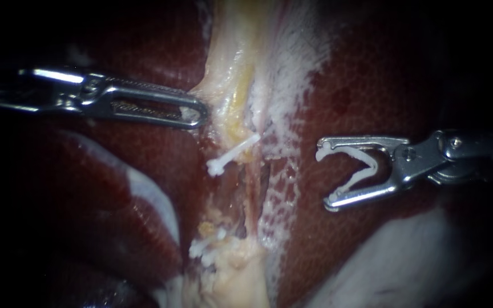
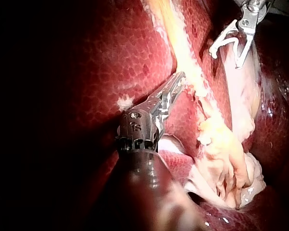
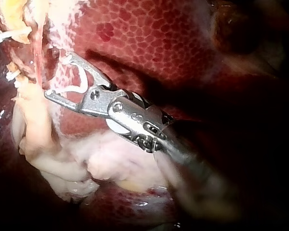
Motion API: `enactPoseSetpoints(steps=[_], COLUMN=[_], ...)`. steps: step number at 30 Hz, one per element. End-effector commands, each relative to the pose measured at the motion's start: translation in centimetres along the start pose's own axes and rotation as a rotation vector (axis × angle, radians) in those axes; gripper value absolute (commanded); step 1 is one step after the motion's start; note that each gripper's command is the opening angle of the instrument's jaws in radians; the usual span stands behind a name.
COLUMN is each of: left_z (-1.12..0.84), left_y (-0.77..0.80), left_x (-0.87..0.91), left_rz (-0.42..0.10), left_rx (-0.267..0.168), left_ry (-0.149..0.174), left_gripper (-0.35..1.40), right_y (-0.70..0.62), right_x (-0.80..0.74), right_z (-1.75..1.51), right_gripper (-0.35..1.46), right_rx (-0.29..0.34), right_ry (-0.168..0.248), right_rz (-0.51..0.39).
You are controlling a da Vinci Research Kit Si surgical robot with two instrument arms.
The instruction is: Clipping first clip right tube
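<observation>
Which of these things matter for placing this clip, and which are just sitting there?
In the job: right instrument, its jaws holding an open clip; thin reddish tube; left instrument, gripping pale tissue.
Just there: placed clip; lower clips; liver.

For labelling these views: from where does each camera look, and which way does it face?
Endoscope: close over the tissue, facing the applied clip; left instrument and right instrument enter from opposite sides.
Left wrist: on the left arm, looking along its shaft toward pale tissue; right instrument ahead.
Right wrist: on the right arm, looking along its shaft, which carries the loaded clip, over the liver.
Shared: all show the right instrument.
</observation>
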Motion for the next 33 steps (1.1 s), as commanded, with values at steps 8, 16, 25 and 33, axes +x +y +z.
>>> enactPoseSetpoints(steps=[8, 16, 25, 33], left_z=[0.00, -0.16, -0.60, -0.72], left_y=[0.00, 0.09, 0.29, 0.31], left_x=[0.00, -0.09, -0.38, -0.44], left_rz=[0.000, -0.005, -0.032, -0.028], left_rx=[0.000, -0.001, -0.046, -0.057], left_ry=[0.000, 0.000, -0.015, -0.024], left_gripper=[-0.30, -0.30, -0.30, -0.30], right_y=[-0.01, -0.03, -0.12, -0.10], right_x=[0.00, -0.06, -0.27, -0.29], right_z=[0.01, 0.14, 0.44, 0.75], right_gripper=[0.60, 0.60, 0.60, 0.59], right_rx=[0.001, -0.004, 0.005, 0.053], right_ry=[0.000, -0.002, -0.006, -0.010], right_rz=[0.000, -0.005, 0.033, 0.112])
